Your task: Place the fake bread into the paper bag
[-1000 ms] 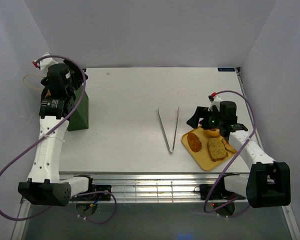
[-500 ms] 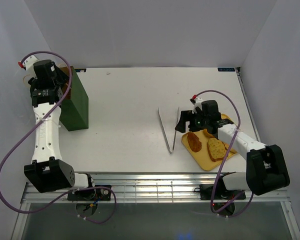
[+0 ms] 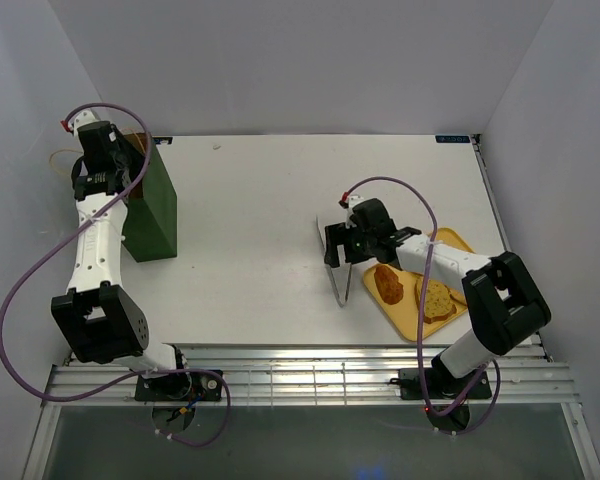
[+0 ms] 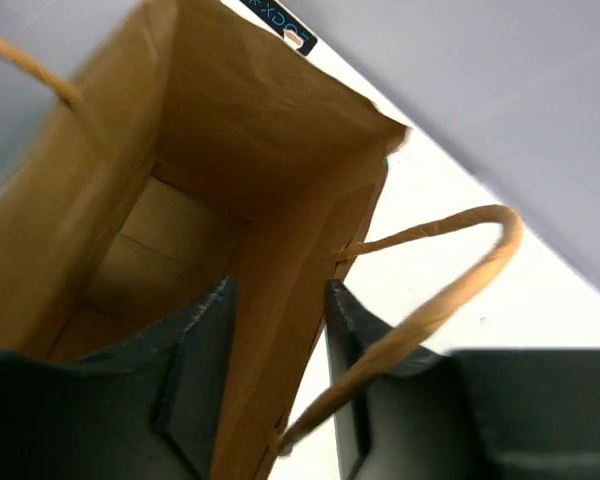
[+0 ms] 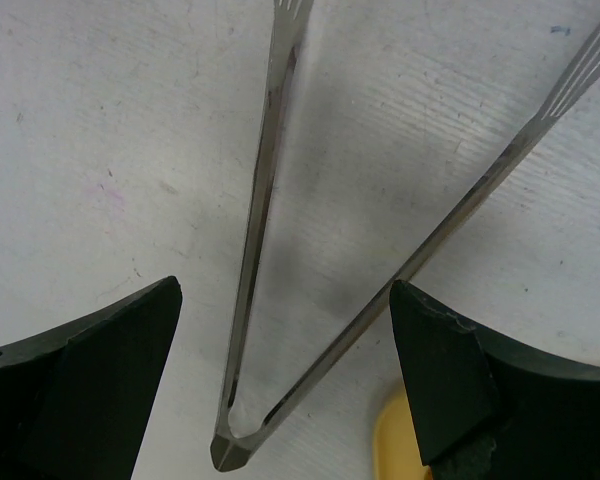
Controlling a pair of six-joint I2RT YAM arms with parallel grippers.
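Left claw (image 4: 278, 300) straddles the paper bag (image 4: 230, 120) wall, grip unclear, likely steadying it; wide-open right claw (image 5: 285, 292) brackets the metal tongs (image 5: 265, 200) mid-frame.

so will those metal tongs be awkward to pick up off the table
Probably. The tongs look thin and lie flat on the table, so getting under them may be hard. The smooth metal could slip. The open right claw straddles both arms near the joined end; closing would likely squeeze them together.
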